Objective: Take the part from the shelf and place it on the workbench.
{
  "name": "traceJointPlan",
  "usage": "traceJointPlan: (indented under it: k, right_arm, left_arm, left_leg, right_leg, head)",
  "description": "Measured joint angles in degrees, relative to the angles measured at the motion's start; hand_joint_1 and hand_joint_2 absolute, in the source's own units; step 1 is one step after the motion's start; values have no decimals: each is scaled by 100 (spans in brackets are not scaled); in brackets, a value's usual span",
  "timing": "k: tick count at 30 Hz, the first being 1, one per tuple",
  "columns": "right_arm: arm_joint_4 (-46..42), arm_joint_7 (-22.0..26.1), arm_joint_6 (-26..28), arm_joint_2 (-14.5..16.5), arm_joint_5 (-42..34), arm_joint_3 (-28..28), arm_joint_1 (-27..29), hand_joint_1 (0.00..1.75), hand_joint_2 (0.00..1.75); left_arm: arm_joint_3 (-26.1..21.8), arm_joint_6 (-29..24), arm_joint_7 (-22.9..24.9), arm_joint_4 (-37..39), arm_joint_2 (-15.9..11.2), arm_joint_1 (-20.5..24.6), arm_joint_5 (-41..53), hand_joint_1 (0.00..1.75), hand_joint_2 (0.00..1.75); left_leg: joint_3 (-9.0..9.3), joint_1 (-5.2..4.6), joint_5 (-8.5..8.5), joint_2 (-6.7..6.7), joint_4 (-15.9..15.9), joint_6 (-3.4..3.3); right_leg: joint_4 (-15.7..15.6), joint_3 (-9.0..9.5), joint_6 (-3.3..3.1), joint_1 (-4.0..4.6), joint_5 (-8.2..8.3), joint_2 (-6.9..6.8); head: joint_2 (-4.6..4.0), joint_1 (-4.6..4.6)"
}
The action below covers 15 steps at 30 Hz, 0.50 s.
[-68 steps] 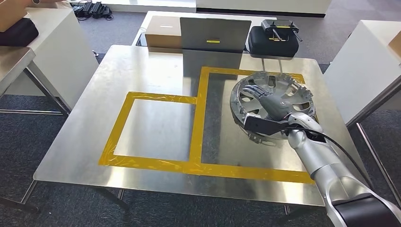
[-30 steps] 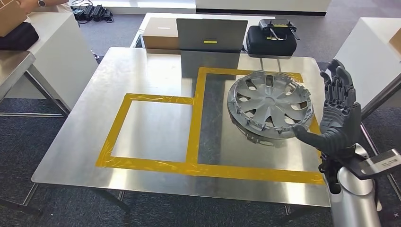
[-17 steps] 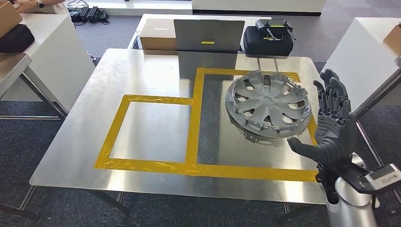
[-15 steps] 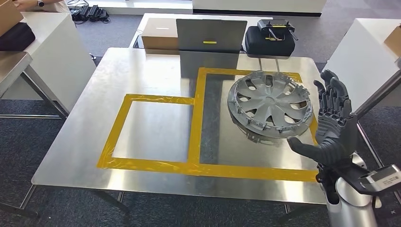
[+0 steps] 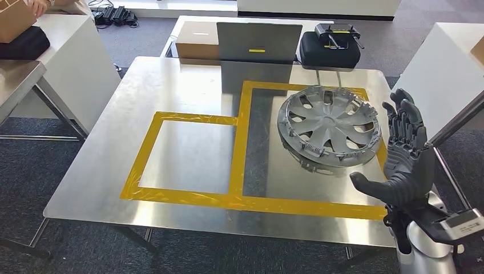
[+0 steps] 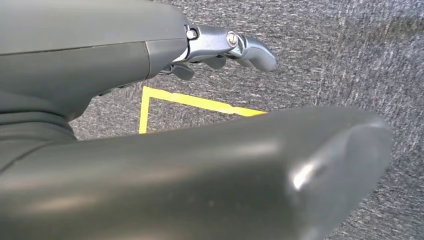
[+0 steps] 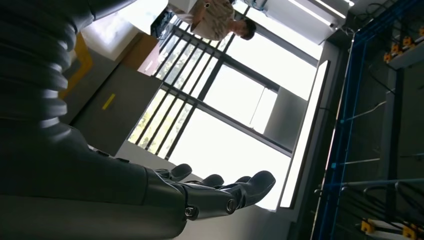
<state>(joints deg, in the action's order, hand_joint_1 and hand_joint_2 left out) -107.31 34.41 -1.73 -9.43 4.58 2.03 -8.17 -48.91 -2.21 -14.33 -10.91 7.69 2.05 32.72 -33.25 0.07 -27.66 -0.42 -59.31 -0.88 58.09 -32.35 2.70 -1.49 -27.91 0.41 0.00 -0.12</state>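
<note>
**Hubcap on bench, right hand clear of it**

Grey carpet floor, office-type room with white tables around. Square brushed-metal workbench (image 5: 188, 148) in the middle, marked with yellow tape outline (image 5: 240, 165): smaller box on the left, taller box on the right. Round silver plastic wheel cover with spokes (image 5: 329, 124) lies face down inside the right tape box, toward the far right of the bench, its rim overlapping the tape on the right side. Right hand (image 5: 406, 157) is upright just right of the wheel cover, at the bench's right edge, fingers straight and spread, thumb out toward the part, holding nothing, not touching it. Left hand (image 6: 227, 46) hangs over the carpet, nothing in it; finger spread cannot be told. Grey upright panel (image 5: 259, 41), brown cardboard box (image 5: 196, 44) and black case (image 5: 330, 48) sit beyond the far edge.
</note>
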Motion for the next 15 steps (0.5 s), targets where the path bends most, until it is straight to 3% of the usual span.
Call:
traceJointPlan:
  k: [6, 15]
  right_arm:
    - [-191, 115, -89, 2, -23, 12, 140, 0, 0]
    - [-394, 127, -152, 5, -3, 64, 196, 0, 0]
  left_arm:
    - [-48, 24, -92, 1, 10, -8, 0, 0, 0]
    - [-99, 25, -133, 3, 20, -8, -4, 0, 0]
  left_leg:
    - [16, 23, 37, -3, 52, 62]
    - [17, 40, 39, -2, 58, 67]
  right_leg:
    - [2, -10, -53, 40, 11, 1]
    - [3, -10, -65, 46, 7, 1]
  head:
    - [0, -7]
    - [0, -6]
